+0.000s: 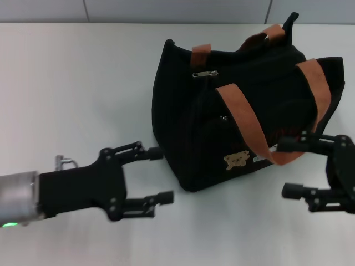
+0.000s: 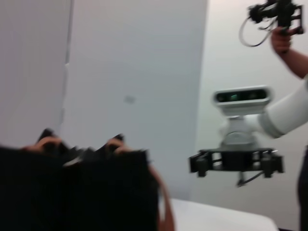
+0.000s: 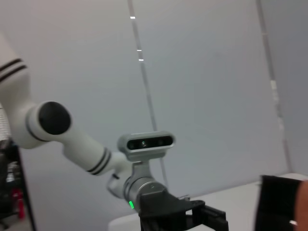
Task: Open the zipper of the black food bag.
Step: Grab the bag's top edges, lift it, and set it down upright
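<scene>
The black food bag [image 1: 233, 105] stands on the white table, right of centre, its two orange-brown handles flopped over the top. The zipper's silver pull tab [image 1: 205, 73] lies near the bag's left top edge. A tan bear patch [image 1: 237, 159] shows low on the near side. My left gripper [image 1: 158, 174] is open at the bag's near left corner, its upper finger close to the fabric. On the other side, my right gripper [image 1: 289, 169] is open by the near right corner, where one handle loop [image 1: 280, 157] hangs beside its upper finger. Neither holds anything.
The white table [image 1: 83, 83] extends left and behind the bag. A small second pull [image 1: 223, 117] sits on the bag's side. In the left wrist view the bag [image 2: 77, 192] fills the lower left, and a person's arm [image 2: 288, 48] shows far off.
</scene>
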